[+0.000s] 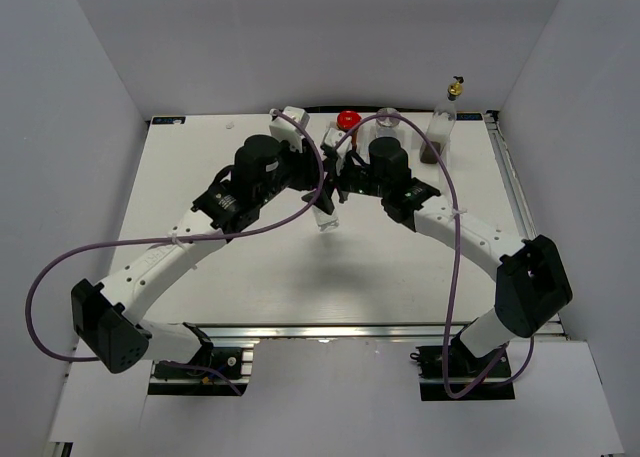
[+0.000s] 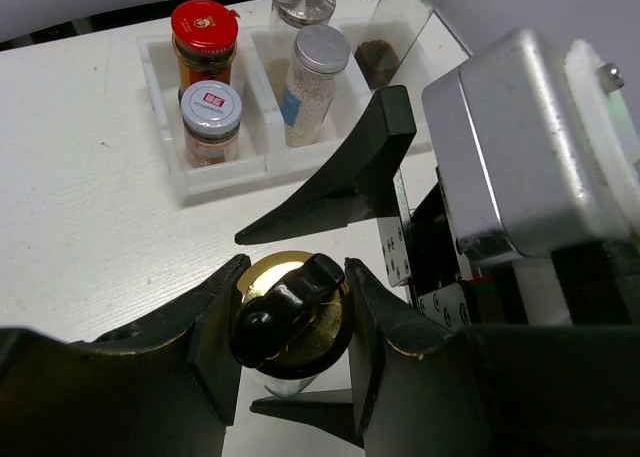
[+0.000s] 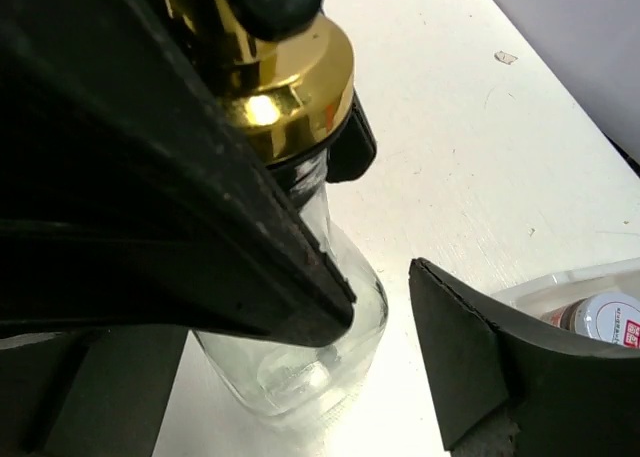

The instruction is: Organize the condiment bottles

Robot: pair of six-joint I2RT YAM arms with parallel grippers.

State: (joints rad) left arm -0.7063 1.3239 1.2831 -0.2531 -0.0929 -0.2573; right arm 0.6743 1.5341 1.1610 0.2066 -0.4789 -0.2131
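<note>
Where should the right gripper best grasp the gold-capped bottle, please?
Grip the gold-capped bottle on its glass body below the cap, closing from the sides: the left gripper clamps the cap, leaving only the body free, and the open right gripper straddles it.

A glossy gold metal cap (image 2: 325, 335) tops the clear glass bottle (image 3: 300, 362).

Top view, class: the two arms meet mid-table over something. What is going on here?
The left gripper is shut on the gold cap of a slim clear bottle in the middle of the table. The right gripper is open, its jaws straddling the same bottle's glass body without clamping it. At the far edge, the white tray holds the red-capped jar, a short pale-lidded jar, a silver-capped bottle and the dark-bottomed bottle. The clear bottle is not yet in the tray.
</note>
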